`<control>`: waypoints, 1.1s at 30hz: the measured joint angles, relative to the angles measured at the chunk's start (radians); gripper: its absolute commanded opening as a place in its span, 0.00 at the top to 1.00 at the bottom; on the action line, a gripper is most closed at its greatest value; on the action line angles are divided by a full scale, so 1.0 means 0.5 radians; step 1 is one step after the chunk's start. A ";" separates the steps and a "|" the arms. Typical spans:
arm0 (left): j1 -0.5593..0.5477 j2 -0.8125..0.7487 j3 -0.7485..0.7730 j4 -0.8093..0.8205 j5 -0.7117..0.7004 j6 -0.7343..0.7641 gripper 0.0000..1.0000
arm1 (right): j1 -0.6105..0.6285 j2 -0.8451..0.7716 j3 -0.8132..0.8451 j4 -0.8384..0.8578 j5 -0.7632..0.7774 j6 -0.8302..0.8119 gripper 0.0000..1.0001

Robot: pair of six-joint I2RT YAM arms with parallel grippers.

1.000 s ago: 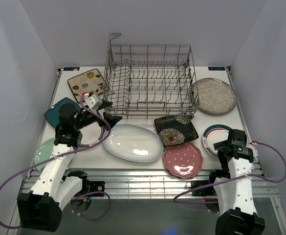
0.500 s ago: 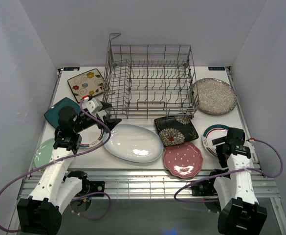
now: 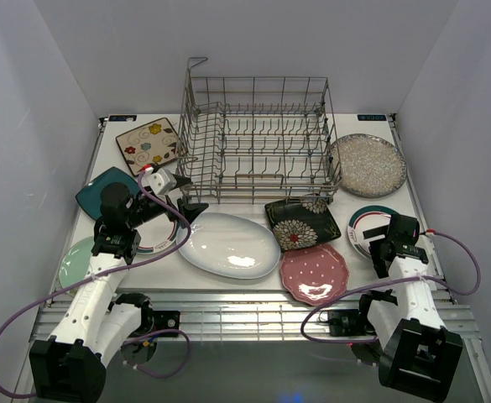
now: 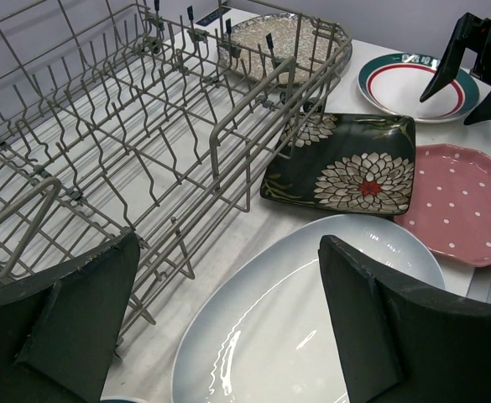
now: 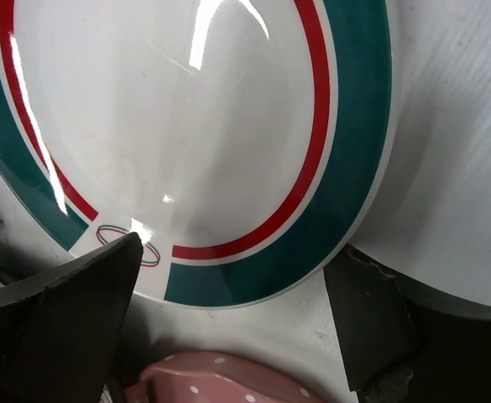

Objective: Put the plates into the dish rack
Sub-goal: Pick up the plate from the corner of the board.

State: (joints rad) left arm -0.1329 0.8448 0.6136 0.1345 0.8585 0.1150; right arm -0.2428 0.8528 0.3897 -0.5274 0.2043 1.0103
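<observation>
The dish rack (image 3: 258, 138) stands at the back with nothing in it. In front of it lie the plates: white oval (image 3: 228, 245), black floral square (image 3: 302, 222), pink dotted (image 3: 314, 273), a teal-rimmed round one (image 3: 361, 227) and speckled grey (image 3: 367, 164). My left gripper (image 3: 188, 201) hangs open over the oval plate's (image 4: 295, 319) left end, beside the rack's (image 4: 127, 143) front corner. My right gripper (image 3: 381, 241) is open and low over the teal-rimmed plate (image 5: 186, 126), whose near rim lies between its fingers (image 5: 60, 311).
On the left lie a cream floral square plate (image 3: 148, 143), a teal square plate (image 3: 102, 189), a pale green plate (image 3: 77, 260) and a second rimmed round plate (image 3: 157, 239) partly under my left arm. The pink plate's rim (image 5: 220, 382) is just left of my right gripper. White walls close in the table.
My right gripper has moved forward and down onto the teal-rimmed plate's near rim. My left gripper held still.
</observation>
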 measured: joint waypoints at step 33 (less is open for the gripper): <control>0.000 0.006 -0.003 -0.044 -0.016 0.040 0.02 | -0.001 -0.218 -0.107 -0.036 -0.027 0.345 0.80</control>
State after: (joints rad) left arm -0.1329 0.8478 0.6121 0.1123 0.8505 0.1349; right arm -0.2432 0.7437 0.3363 -0.5453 0.1909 1.1828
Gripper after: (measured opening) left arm 0.980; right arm 0.256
